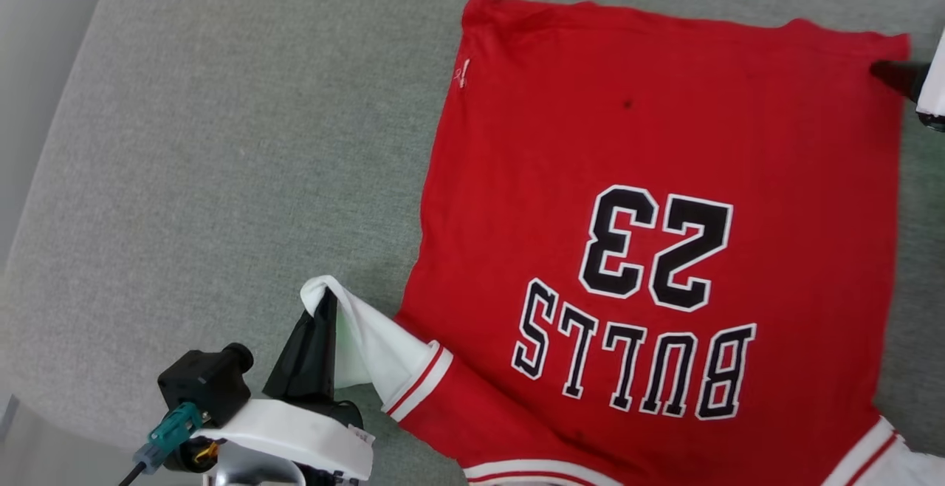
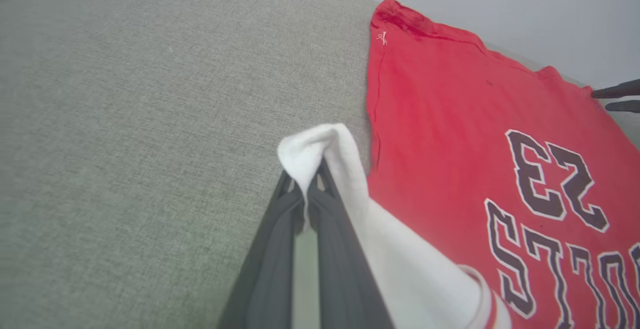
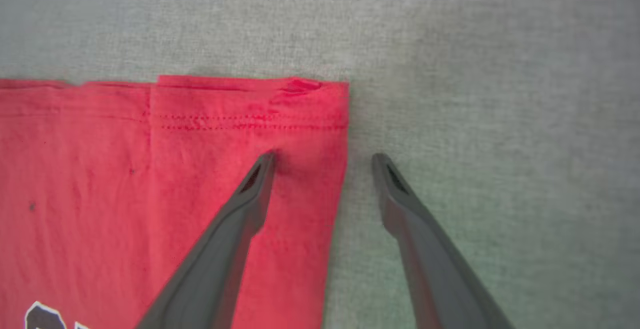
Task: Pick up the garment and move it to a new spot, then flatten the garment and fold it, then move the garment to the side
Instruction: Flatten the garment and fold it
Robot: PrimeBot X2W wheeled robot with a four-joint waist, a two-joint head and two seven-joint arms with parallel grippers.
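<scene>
The garment (image 1: 650,146) is a red jersey lying flat on the grey surface, its "BULLS 23" lettering upside down in the head view. My left gripper (image 1: 319,317) is shut on the tip of its white sleeve (image 1: 369,338), lifting it off the surface; the left wrist view shows the white cloth (image 2: 325,149) pinched between the dark fingers (image 2: 280,249). My right gripper (image 3: 322,158) is open over the far hem corner (image 3: 320,104): one finger hovers above the red cloth, the other above the bare surface beside it. In the head view its dark tip (image 1: 889,72) shows at the right edge.
The grey fabric surface (image 1: 236,146) stretches wide to the left of the jersey. A pale wall or floor strip (image 1: 29,43) runs along the surface's left edge. A second white sleeve (image 1: 908,464) lies at the lower right corner.
</scene>
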